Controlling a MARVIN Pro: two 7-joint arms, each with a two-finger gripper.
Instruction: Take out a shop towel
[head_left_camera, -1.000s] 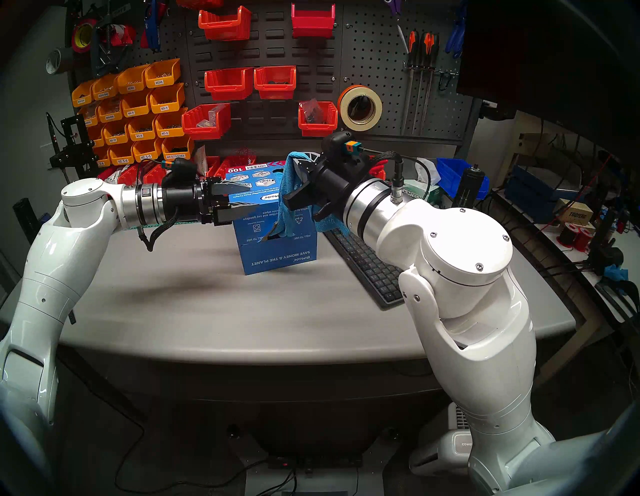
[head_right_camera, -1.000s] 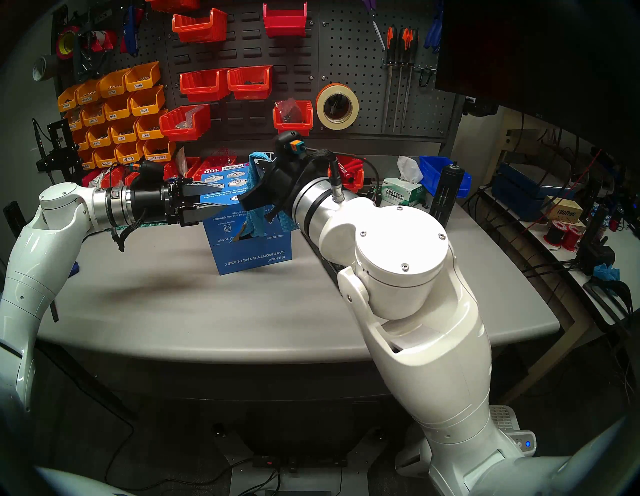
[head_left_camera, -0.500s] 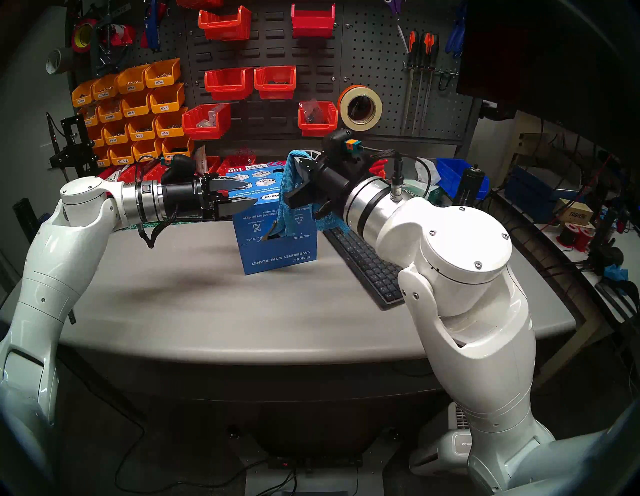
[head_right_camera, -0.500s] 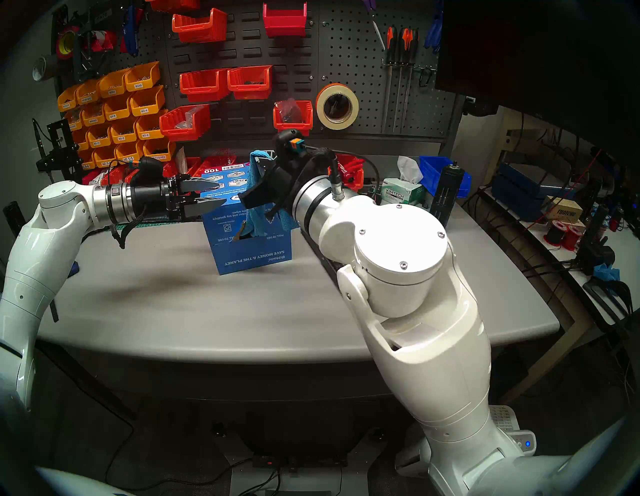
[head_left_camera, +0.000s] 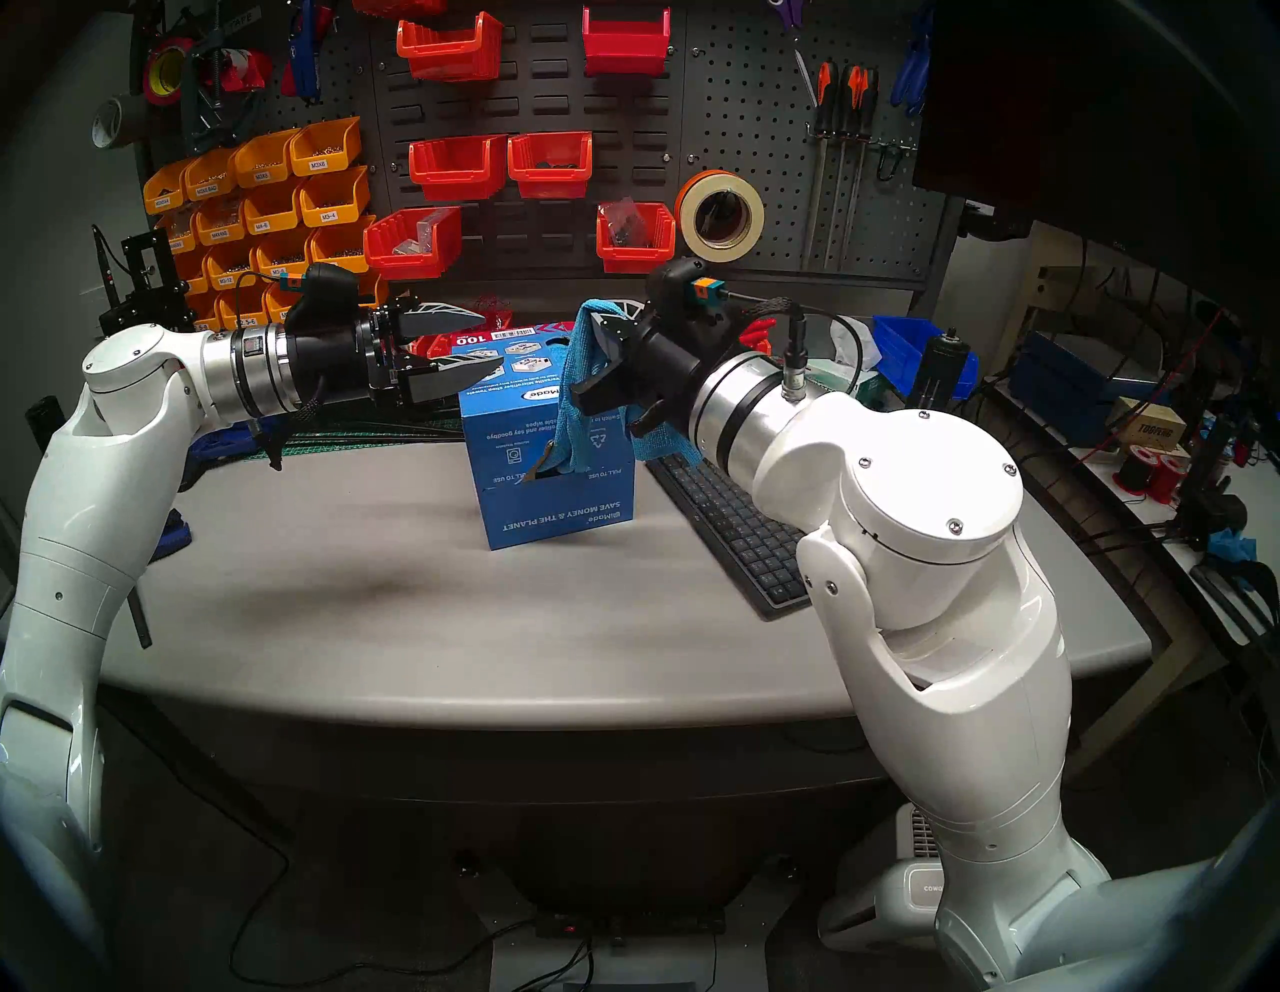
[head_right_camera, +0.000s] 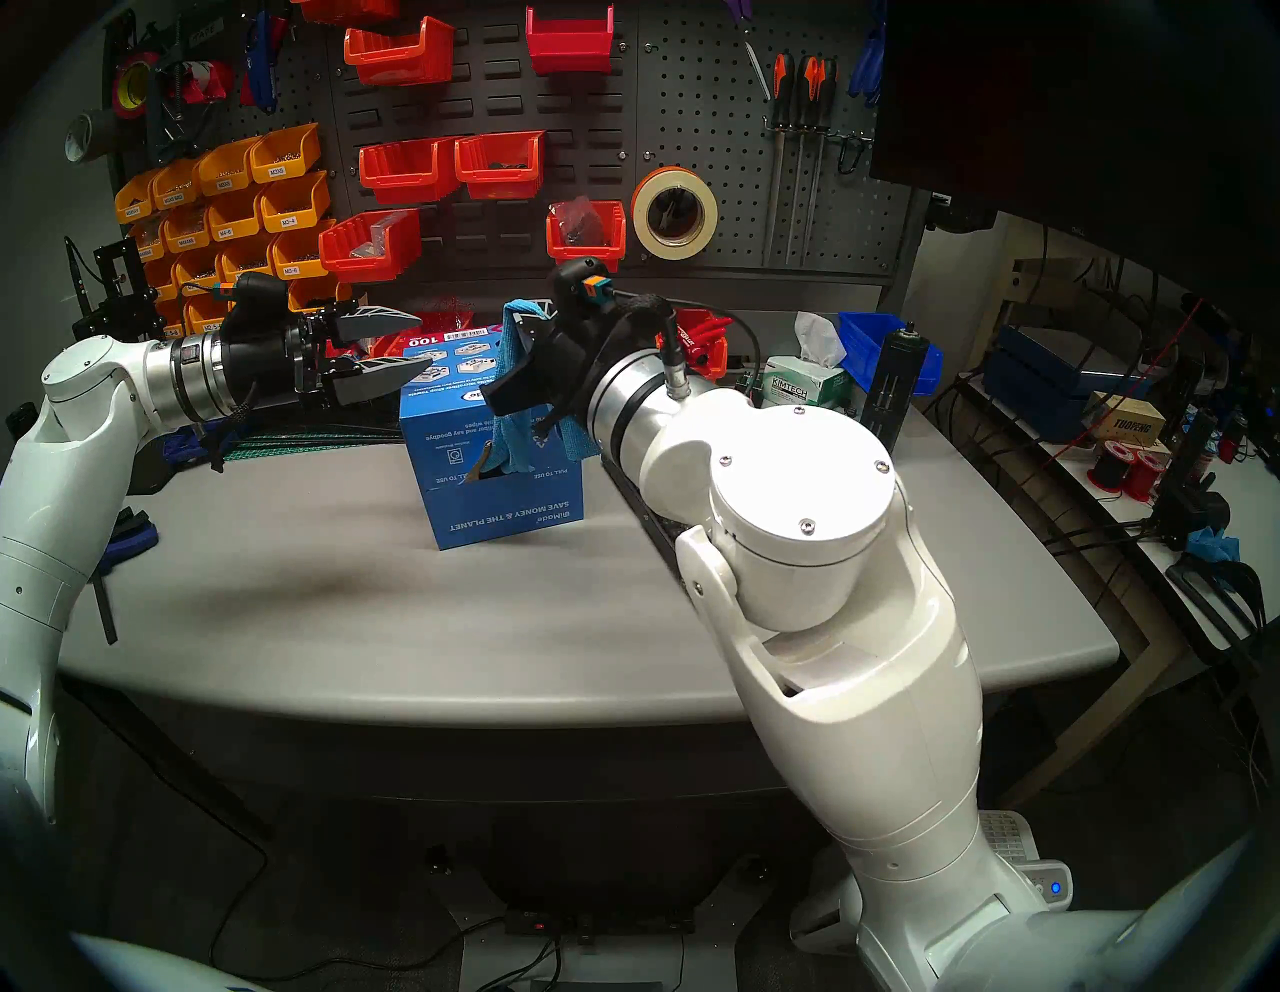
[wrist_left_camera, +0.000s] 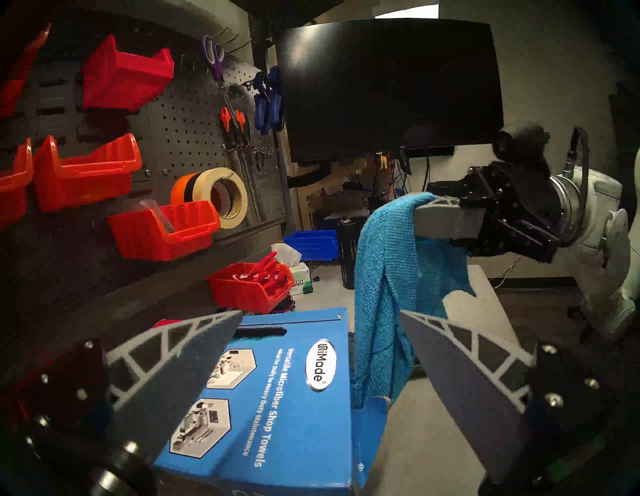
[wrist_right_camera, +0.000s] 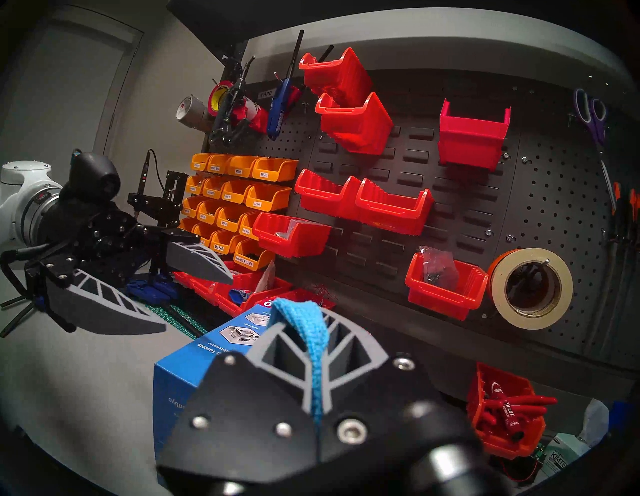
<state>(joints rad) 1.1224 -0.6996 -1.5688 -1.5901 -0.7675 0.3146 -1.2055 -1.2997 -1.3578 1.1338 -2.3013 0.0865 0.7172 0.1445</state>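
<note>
Change since earlier frame: the left gripper (head_left_camera: 463, 341) has lifted off the side of the cardboard box (head_left_camera: 547, 443) and drawn back; its jaws are now spread wide, holding nothing. The right arm has barely shifted.
Right gripper (head_left_camera: 601, 360): jaws clenched on the shop towel (wrist_left_camera: 384, 294), pinching a fold near its top edge.
Shop towel, position: draped over the right jaws, hanging below them; its lower end still runs into the box's front slot (head_left_camera: 547, 473).
Step in hand, judged: drawing the towel clear of the slot. A steady pull up and away from the box should free the tail; with the left jaws off it, the box may lift or tip.
Cardboard box, contents: beneath both grippers on the table (head_left_camera: 415, 623); interior hidden, only the towel's tail shows.
Red bin (wrist_left_camera: 252, 287), behind the jaws: red-handled tools.
Orange bins (head_left_camera: 277, 222), on the wall: small hardware.
</note>
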